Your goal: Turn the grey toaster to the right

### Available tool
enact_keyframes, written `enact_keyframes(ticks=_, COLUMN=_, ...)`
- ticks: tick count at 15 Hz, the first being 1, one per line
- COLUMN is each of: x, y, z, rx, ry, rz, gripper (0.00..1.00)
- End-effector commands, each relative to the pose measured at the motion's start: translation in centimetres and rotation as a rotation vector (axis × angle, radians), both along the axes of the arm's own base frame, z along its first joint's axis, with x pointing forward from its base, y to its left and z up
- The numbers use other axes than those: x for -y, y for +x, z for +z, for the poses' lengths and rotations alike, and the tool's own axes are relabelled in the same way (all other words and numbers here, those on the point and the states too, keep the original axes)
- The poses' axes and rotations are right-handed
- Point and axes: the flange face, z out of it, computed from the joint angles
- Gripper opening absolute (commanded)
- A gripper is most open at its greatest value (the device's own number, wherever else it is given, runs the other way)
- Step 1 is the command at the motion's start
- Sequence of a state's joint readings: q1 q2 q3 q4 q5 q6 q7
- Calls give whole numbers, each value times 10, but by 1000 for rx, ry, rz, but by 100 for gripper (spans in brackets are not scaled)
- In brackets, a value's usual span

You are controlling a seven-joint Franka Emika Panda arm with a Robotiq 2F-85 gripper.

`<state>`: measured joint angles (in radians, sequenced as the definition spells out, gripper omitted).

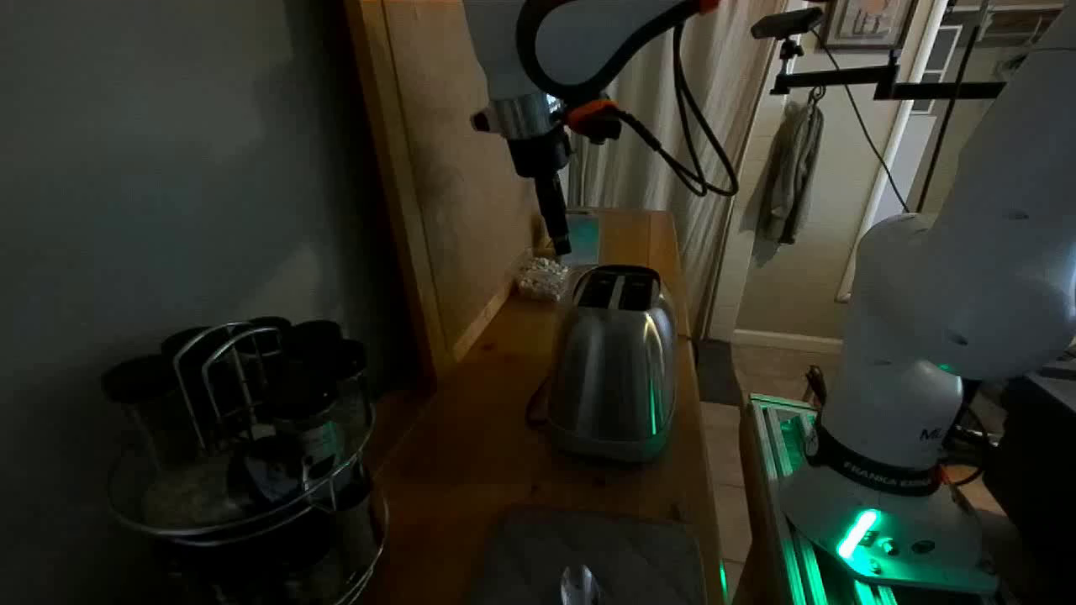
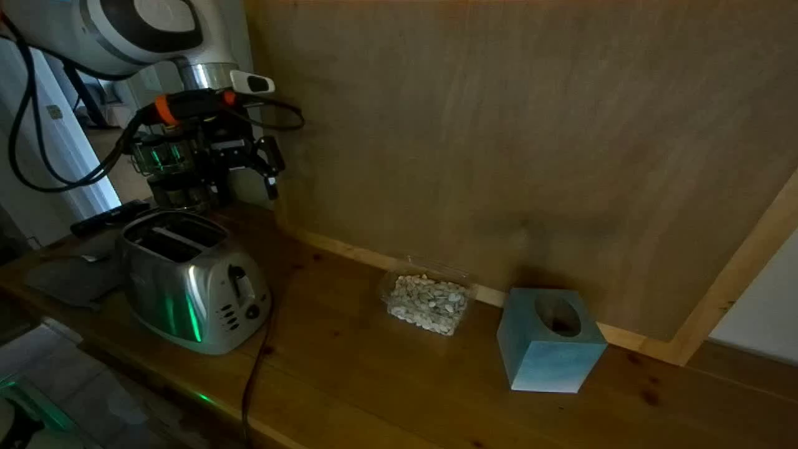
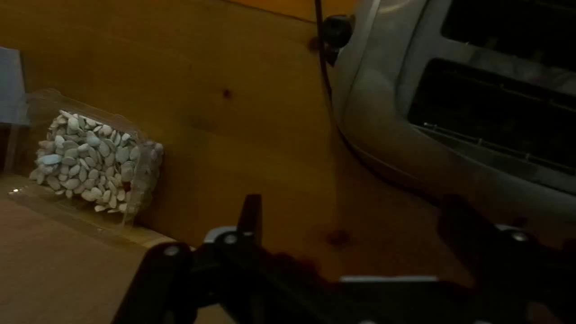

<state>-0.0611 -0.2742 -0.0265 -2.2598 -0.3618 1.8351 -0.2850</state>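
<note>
The grey toaster stands upright close to the tabletop's long edge nearest the robot base. Its metal is brushed and shiny, the sides rounded, with two dark slots on top; in both exterior views green light streaks it. On one end sit a lever, a knob and a row of small buttons, and a dark cord runs from there to that same edge. In the wrist view the fingers are spread wide, released, above the wood beside the toaster.

The tabletop is brown, knotty timber. Along its opposite long edge, by a wooden panel, lie a clear package of pale, seed-like pieces and a light-blue box. A grey quilted mat covers part near one short edge. Beyond the other short edge, the dim room shows a pale curtain, a hanging garment and a framed picture.
</note>
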Motion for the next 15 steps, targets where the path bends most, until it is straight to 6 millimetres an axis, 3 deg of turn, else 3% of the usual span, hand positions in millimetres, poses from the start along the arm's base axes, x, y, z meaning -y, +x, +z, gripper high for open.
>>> enact_keyframes(ticks=1, x=0, y=0, z=0, rx=-1, ry=0, rz=0, gripper=100)
enact_keyframes(ticks=6, x=0, y=0, z=0, rx=-1, ry=0, rz=0, gripper=100)
enact_keyframes(ticks=15, x=-21, y=3, z=22, rx=-8, ry=64, rz=-291, gripper=100)
